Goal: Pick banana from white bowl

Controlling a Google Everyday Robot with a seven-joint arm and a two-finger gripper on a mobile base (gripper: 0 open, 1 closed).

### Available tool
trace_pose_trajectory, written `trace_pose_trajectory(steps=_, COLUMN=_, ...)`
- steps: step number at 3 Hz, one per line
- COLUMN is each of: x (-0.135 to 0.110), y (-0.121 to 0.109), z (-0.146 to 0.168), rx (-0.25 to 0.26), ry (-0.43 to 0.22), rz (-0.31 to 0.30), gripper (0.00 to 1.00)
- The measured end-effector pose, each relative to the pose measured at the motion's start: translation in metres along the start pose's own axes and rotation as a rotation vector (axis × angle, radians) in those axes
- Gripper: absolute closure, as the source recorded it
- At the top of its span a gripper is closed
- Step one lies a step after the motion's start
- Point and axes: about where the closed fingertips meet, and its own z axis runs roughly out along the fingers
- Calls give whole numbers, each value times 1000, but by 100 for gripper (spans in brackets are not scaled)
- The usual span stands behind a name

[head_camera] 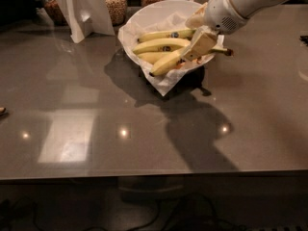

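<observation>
The white bowl (153, 12), lined with crinkled white paper, stands at the back middle of the grey table and holds several yellow bananas. The banana (167, 63) lies nearest the front, and its long stem with a dark brown tip (228, 52) sticks out past the bowl's right rim. My gripper (197, 32) reaches in from the upper right and is down at the right side of the bowl. It is open, with one cream finger (200, 43) lying over the banana's stem end and the other finger (195, 20) behind the shorter bananas (161, 45).
Glass jars of nuts (115, 3) and a white folded card stand (86, 8) are behind the bowl at the back left. The grey table (144, 129) stretches to its front edge. A dark object (304, 39) sits at the right edge.
</observation>
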Motion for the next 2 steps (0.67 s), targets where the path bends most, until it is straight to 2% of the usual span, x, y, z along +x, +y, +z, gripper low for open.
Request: trace_pose_trajectory(steps=2, x=9, y=8, z=26, rx=-61, ry=39, rz=-2, gripper=35)
